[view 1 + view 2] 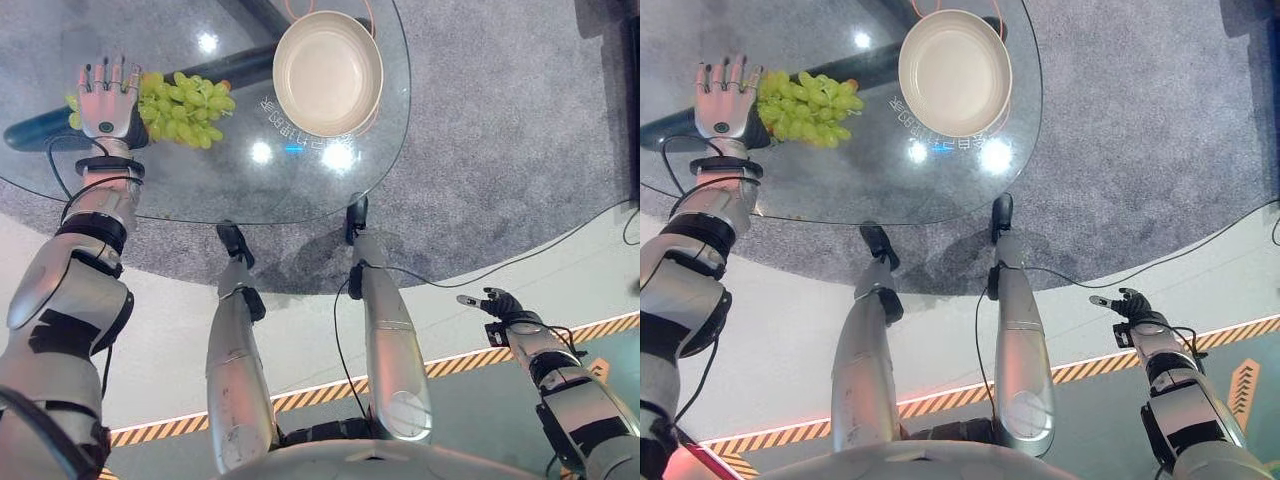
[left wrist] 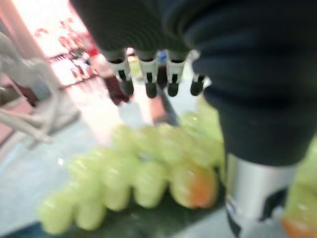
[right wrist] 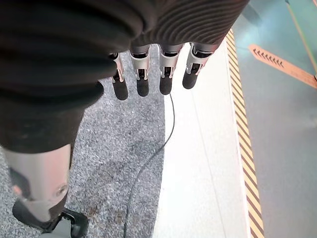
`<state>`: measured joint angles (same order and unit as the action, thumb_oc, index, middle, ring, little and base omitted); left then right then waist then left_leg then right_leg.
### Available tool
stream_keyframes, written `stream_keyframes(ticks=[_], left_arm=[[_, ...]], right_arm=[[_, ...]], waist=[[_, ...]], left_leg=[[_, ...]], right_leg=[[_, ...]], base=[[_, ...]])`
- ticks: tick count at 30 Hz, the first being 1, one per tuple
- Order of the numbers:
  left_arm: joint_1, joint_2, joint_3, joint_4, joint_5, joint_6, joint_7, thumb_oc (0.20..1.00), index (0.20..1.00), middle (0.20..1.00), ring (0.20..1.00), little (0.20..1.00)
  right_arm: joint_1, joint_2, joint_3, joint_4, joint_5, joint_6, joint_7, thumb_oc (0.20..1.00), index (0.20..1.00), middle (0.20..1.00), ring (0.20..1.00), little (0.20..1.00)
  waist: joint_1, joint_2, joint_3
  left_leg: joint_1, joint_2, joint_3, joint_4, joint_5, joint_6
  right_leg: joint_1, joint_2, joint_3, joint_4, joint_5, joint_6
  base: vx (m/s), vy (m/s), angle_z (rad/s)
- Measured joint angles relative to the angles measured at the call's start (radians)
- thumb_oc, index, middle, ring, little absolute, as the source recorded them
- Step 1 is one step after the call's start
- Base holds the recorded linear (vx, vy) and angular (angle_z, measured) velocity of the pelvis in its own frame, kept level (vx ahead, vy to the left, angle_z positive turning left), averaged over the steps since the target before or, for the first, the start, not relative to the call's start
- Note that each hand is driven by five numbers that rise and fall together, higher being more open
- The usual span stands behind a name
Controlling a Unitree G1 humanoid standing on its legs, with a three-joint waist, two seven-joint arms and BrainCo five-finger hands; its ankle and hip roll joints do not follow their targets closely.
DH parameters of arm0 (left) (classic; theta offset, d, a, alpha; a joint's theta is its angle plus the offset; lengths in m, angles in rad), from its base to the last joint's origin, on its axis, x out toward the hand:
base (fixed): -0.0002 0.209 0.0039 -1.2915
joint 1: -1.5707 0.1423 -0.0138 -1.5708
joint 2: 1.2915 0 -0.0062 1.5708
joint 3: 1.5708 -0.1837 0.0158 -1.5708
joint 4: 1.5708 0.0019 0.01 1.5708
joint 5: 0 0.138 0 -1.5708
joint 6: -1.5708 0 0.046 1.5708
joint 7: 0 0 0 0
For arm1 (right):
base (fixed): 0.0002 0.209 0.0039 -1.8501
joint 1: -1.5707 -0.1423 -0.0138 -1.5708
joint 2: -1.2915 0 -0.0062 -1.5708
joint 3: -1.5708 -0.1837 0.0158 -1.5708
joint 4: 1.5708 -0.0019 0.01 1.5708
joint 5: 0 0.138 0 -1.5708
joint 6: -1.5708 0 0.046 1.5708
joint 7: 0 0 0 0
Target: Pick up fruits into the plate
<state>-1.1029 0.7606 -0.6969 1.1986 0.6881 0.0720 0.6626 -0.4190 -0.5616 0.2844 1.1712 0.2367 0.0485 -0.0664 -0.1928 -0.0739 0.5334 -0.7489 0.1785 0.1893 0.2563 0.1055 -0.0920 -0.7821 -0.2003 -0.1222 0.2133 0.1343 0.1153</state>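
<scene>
1. The plate sits at the top centre of the frame on the round glass surface, and nothing lies in it. By that sign, no fruit has been delivered yet.
2. The bunch of green grapes lies on the surface in the upper left of the frame, to the left of the plate and apart from it. In the left wrist view one rounder fruit with an orange blush shows at the edge of the bunch; whether it is a separate fruit I cannot tell.
3. The left hand is in the upper left of the frame, over the left part of the bunch of grapes, with grapes showing on both sides of it. Its fingers are stretched out straight, not wrapped round anything, so it grips nothing.
4. The right hand hangs low in the lower right of the frame, off the surface and over the floor, well apart from grapes and plate. Its fingers are straight and relaxed, holding nothing.
5. Judged from this, the task is at its start: the reach to the grapes looks made, the grasp is not yet done.
6. Left to do: close on the bunch, lift it, carry it rightward to the plate, and release it there.
</scene>
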Motion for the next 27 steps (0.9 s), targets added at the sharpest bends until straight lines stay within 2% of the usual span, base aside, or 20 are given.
stream_keyframes(ticks=[6,13,23,26,27], left_arm=[[-0.031,0.02,-0.055,0.002,-0.003,-0.014,-0.168,1.0,1.0,1.0,1.0,1.0],[-0.082,0.03,-0.096,0.001,-0.107,-0.004,-0.354,1.0,1.0,1.0,1.0,1.0],[-0.109,0.045,-0.074,-0.007,-0.258,0.045,-0.515,1.0,1.0,1.0,1.0,1.0],[-0.118,0.046,-0.045,0.001,-0.266,0.094,-0.585,1.0,1.0,1.0,1.0,1.0],[-0.118,0.047,-0.044,0.006,-0.264,0.115,-0.609,0.787,0.787,0.787,0.787,0.787]], right_arm=[[-0.002,-0.002,0.006,-0.014,-0.001,-0.007,-0.02,1.0,1.0,1.0,1.0,1.0],[-0.003,-0.014,0.004,-0.063,-0.002,-0.008,-0.021,1.0,1.0,1.0,1.0,1.0],[0.0,-0.059,-0.002,-0.123,-0.001,-0.007,-0.049,1.0,1.0,1.0,1.0,1.0],[0.0,-0.064,-0.006,-0.128,-0.001,-0.007,-0.06,1.0,1.0,1.0,1.0,1.0],[0.001,-0.065,-0.006,-0.132,-0.001,-0.007,-0.061,1.0,1.0,1.0,1.0,1.0]], waist=[[-0.004,-0.001,-0.001],[-0.004,-0.001,-0.001],[-0.011,-0.002,-0.003],[-0.014,-0.002,-0.006],[-0.016,-0.002,-0.009]], left_leg=[[-0.006,0.008,0.005,0.047,-0.033,-0.001],[-0.016,0.007,0.014,0.054,-0.041,0.0],[-0.019,0.011,0.024,0.055,-0.043,-0.001],[-0.02,0.012,0.023,0.056,-0.043,-0.001],[-0.021,0.012,0.023,0.057,-0.043,-0.001]], right_leg=[[0.001,0.002,0.01,0.014,-0.009,0.005],[-0.013,0.001,0.021,0.016,-0.006,0.001],[-0.023,0.005,0.029,0.016,-0.008,0.003],[-0.023,0.005,0.029,0.016,-0.01,0.006],[-0.023,0.006,0.029,0.016,-0.01,0.006]], base=[[0.03,0.052,-0.05],[0.01,0.019,-0.02],[0.0,-0.013,-0.02],[0.0,-0.024,0.0],[0.01,-0.031,-0.01]])
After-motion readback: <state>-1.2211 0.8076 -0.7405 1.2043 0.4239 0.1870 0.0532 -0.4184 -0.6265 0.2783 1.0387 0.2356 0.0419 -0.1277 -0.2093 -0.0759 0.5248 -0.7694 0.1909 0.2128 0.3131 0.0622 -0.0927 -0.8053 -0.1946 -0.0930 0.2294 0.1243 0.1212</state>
